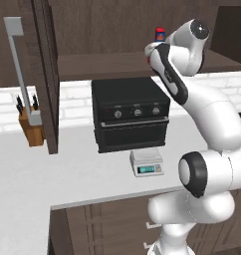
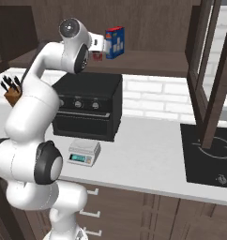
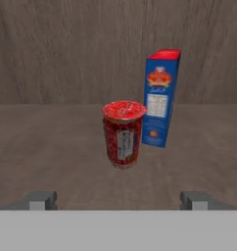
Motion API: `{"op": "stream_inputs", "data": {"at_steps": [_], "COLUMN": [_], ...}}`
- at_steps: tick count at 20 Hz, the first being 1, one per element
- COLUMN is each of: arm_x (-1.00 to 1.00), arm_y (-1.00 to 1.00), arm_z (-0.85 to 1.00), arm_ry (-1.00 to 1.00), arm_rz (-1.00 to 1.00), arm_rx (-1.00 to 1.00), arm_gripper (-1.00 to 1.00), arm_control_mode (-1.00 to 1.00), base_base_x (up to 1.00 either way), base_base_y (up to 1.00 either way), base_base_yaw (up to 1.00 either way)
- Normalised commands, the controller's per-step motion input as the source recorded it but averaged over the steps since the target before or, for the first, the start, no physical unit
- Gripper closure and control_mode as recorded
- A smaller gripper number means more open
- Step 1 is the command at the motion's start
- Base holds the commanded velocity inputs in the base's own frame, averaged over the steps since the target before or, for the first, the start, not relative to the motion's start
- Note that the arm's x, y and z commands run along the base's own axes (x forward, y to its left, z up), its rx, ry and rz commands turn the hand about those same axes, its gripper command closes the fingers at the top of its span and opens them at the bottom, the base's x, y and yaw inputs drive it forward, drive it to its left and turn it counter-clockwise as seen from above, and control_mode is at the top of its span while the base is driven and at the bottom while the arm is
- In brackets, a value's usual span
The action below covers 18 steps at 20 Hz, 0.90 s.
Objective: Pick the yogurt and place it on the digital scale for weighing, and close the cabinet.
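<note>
gripper [image 3: 118, 200] open, fingertips spread wide, yogurt [image 3: 123, 133] standing upright ahead and apart from them on the cabinet [image 2: 153, 63] shelf (blue box [image 3: 160, 97] just beside and behind it). digital scale [image 1: 147, 163] sits on the counter [image 2: 143, 154] before the oven [image 1: 130, 113]; cabinet doors open.

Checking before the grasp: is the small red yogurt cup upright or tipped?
Upright: the red yogurt cup stands on the wooden shelf, lid up.
</note>
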Motion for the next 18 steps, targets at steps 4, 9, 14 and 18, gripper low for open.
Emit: {"op": "stream_inputs", "data": {"at_steps": [4,9,14,18], "arm_x": [0.18,0.19,0.34,0.41], "arm_y": [0.00,0.00,0.00,0.00], "arm_z": [0.00,0.00,0.00,0.00], "arm_ry": [0.00,0.00,0.00,0.00], "arm_rz": [0.00,0.00,0.00,0.00], "arm_rx": [0.00,0.00,0.00,0.00], "arm_gripper": [-1.00,-1.00,-1.00,-1.00], "arm_control_mode": [-1.00,-1.00,-1.00,-1.00], "base_base_x": [0.00,0.00,0.00,0.00], "base_base_y": [0.00,0.00,0.00,0.00], "base_base_yaw": [0.00,0.00,0.00,0.00]}}
